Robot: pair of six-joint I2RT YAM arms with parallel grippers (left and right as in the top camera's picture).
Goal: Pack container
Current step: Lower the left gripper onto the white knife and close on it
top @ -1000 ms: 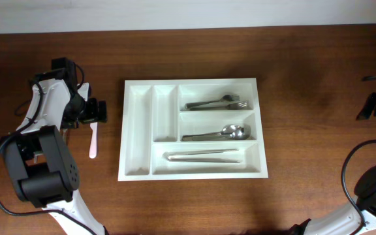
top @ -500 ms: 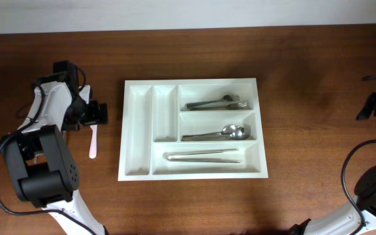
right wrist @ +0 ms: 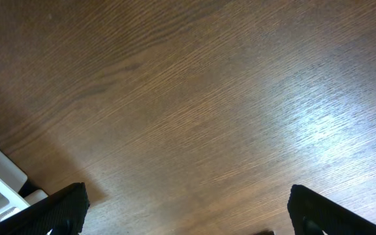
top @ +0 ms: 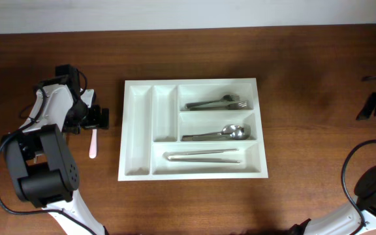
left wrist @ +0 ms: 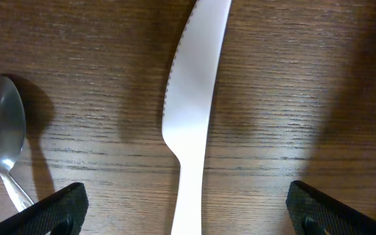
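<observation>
Left hand is hovering spread wide, empty, astride white knife by table's left edge, likely lining up pick for container

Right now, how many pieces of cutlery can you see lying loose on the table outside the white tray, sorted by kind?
White plastic knife: 1
Metal spoon: 1
Total in view outside the container: 2
</observation>
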